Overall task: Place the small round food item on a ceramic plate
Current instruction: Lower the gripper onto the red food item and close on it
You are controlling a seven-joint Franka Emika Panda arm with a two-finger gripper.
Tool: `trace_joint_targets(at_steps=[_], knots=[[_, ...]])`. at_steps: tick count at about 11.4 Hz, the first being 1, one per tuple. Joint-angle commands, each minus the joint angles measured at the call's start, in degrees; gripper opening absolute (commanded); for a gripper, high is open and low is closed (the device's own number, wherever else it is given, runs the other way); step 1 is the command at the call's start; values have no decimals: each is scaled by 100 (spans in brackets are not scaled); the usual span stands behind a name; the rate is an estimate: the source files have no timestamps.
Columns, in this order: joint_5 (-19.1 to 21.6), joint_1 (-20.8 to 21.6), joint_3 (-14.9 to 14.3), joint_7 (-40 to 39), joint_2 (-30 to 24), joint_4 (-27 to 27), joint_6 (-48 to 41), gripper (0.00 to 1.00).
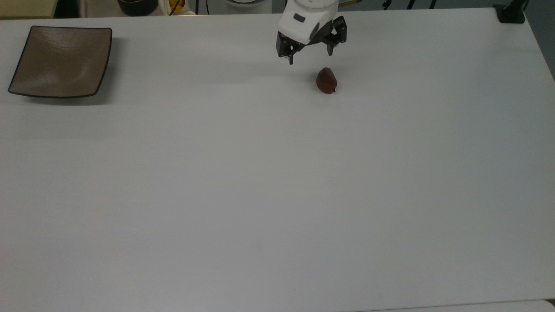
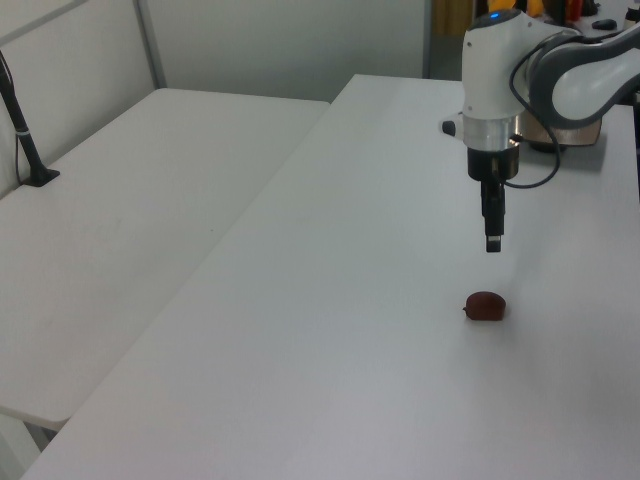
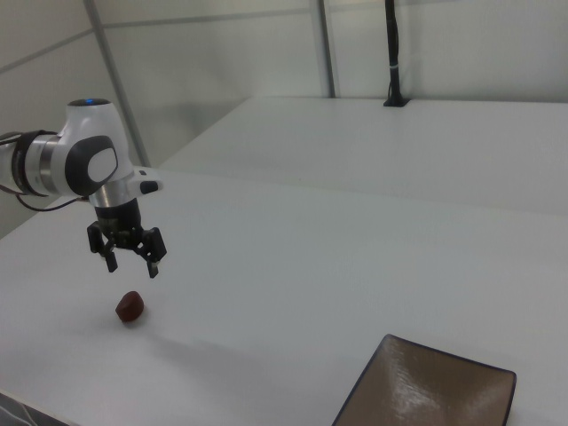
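The jaws stand wide apart and hold nothing: in the top view the gripper (image 1: 309, 55) hangs near the upper edge of the frame with its two dark fingers (image 1: 290, 58) splayed, above the white table (image 1: 277, 195). In the left view the gripper (image 2: 492, 236) is seen edge-on, so the gap between the fingers cannot be made out there; in the right view the gripper (image 3: 130, 264) shows the spread again.

Going left to right across the top view: the ceramic plate (image 1: 60, 60) sits in the upper left corner, square, glossy brown, dark-rimmed, with nothing on it. Well apart from it, right of centre, the small round food item (image 1: 326, 80) lies on the table just below the gripper's right-hand finger in the top view, not touching it.

In the left view the ceramic plate (image 2: 590, 131) at the upper right is mostly hidden behind the white arm (image 2: 560, 80); only a brown sliver shows. The small round food item (image 2: 485, 306) lies lower, beneath the fingertips.

In the right view the small round food item (image 3: 130, 306) is at lower left, and the ceramic plate (image 3: 426, 395) is cut off by the bottom edge of the frame.
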Motion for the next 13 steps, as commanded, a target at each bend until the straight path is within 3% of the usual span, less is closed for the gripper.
trace_joint_targets(at_steps=[1, 5, 9, 10, 12, 13], knots=[[135, 49, 163, -14, 417, -135, 612, 100], [135, 145, 234, 521, 779, -100, 922, 100], [47, 216, 286, 531, 1113, -83, 1116, 100], [12, 216, 286, 522, 1139, -83, 1124, 94], [-102, 216, 286, 513, 1113, -74, 1116, 39], [-103, 216, 286, 513, 1113, -74, 1116, 21]])
